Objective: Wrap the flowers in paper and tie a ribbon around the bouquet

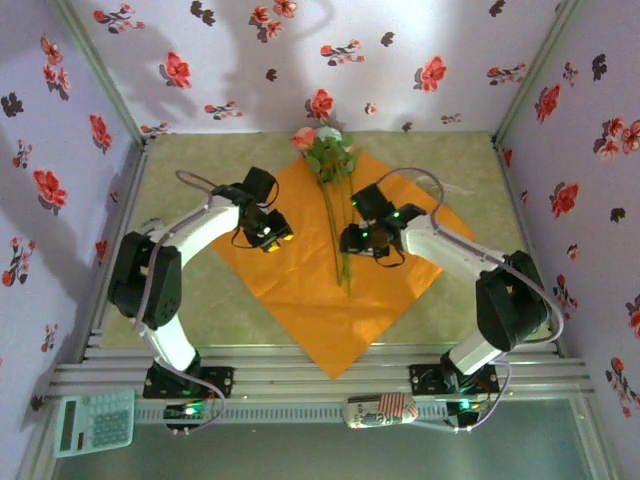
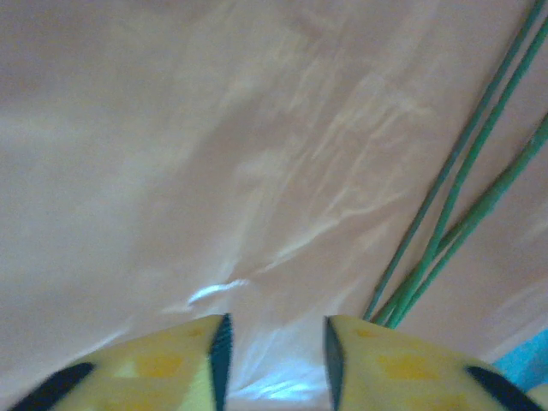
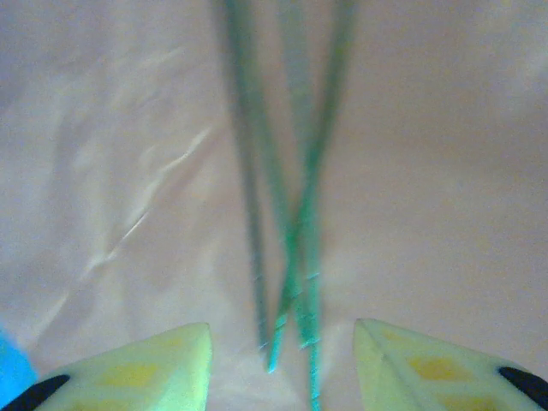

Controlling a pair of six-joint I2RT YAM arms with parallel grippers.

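From above, the flowers (image 1: 330, 185) lay on the paper (image 1: 300, 295), blooms at its far corner; the wrist cameras caught green stems (image 3: 300, 214). The left gripper (image 2: 276, 330) hung released over paper, and the right gripper (image 3: 282, 330) gaped astride the stem ends.

A pale green calculator (image 1: 93, 422) lies at seven o'clock, just outside the aluminium rails (image 1: 300, 385). A small white object with red markings (image 1: 380, 411) rests at six o'clock. The mottled beige-green surface (image 1: 190, 160) is enclosed by lilac wallpaper (image 1: 430, 40) printed with red flowers.
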